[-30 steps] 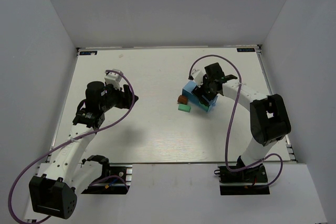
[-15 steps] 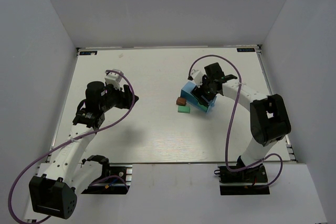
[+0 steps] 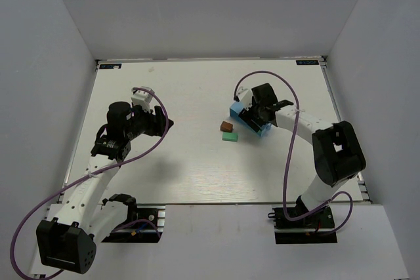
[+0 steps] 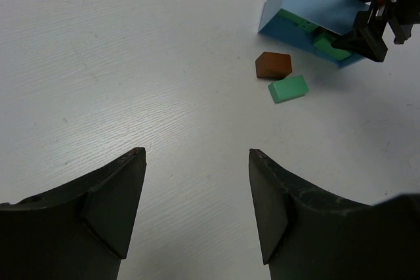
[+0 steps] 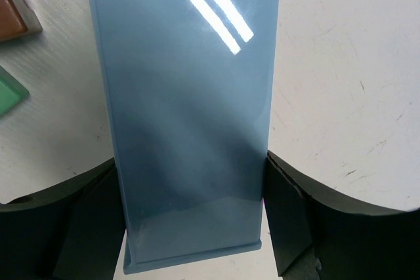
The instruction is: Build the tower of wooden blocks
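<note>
The right hand [image 5: 191, 209] is clamping the tipped box [image 4: 308, 1] right of centre, green blocks [image 4: 326, 42] showing inside; a brown block [image 3: 226, 126] and a green block [image 3: 230, 136] are lying just left. Pouring gently should avoid scattering. The left hand [image 4: 197, 191] is hanging open.

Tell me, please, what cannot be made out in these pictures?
- The wood blocks inside the blue box: the left wrist view shows only green at its opening; the right gripper covers the rest.
- The brown block and the green block: the right wrist view cuts both at its left edge.
- Box contents in the top view: too small.
</note>
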{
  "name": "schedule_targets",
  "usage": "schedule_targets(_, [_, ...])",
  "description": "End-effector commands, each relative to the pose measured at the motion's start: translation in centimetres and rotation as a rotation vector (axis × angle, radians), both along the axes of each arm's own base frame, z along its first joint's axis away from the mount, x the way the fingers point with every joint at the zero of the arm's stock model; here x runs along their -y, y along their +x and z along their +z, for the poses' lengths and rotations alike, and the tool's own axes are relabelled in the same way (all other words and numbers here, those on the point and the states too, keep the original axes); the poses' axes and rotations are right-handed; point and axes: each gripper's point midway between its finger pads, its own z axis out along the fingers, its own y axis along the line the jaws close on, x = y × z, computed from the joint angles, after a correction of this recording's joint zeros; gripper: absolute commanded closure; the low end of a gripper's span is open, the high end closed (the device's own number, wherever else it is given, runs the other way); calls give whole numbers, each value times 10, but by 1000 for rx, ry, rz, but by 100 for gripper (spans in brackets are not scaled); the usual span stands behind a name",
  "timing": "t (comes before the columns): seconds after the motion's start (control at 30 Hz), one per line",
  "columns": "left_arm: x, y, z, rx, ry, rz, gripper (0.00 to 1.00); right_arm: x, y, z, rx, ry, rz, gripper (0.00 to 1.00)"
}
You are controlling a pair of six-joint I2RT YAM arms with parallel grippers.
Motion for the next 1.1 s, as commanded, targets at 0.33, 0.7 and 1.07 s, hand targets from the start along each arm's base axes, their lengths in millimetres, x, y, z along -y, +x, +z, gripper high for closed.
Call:
schedule_targets(0.33, [3, -1, 18, 48, -11, -20, 26, -26, -3, 4, -84, 102, 61, 35])
schedule_targets(0.7, [3, -1, 18, 48, -11, -20, 26, -39, 1, 6, -124, 147, 92, 10])
schedule_targets(1.07, [3, -1, 18, 48, -11, -20, 26, -48, 14, 13, -119, 181, 111, 10])
